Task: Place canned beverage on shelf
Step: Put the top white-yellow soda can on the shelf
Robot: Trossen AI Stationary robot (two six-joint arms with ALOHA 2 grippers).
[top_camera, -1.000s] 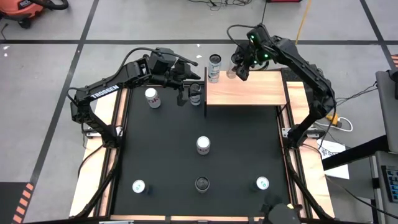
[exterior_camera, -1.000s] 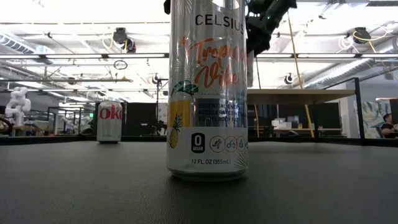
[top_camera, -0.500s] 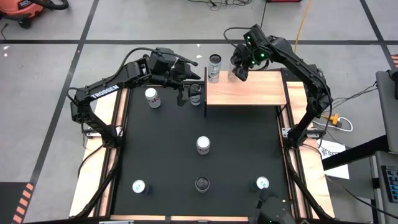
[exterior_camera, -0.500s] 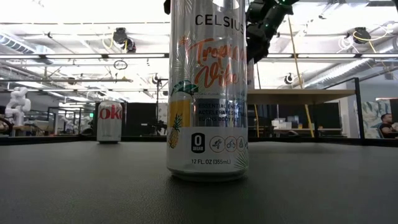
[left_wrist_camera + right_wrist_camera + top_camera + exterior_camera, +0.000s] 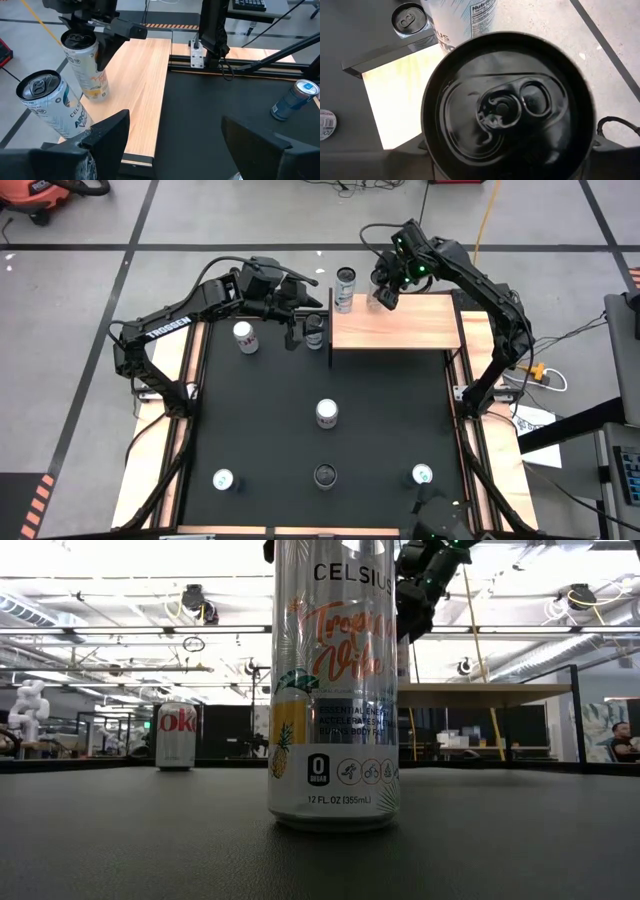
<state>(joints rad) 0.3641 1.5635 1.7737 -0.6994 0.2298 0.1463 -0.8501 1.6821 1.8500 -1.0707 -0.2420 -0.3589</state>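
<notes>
A black mat (image 5: 380, 420) covers the surface, carrying 6 cans; a wooden shelf (image 5: 400, 330) at its far edge holds 2 cans.

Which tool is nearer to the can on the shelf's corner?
Right. The right tool holds another can just beside that can; the left tool waits higher, off the shelf.

two cans (image 5: 345, 288) on shelf (image 5: 395, 330) far edge | six cans (image 5: 327, 413) on mat (image 5: 260, 420)

A grey concrete floor (image 5: 80, 300) crossed by dark taped lines is seen around the table from above, while bright ceiling strip lights (image 5: 120, 560) are shown at the upper left in the low view.
</notes>
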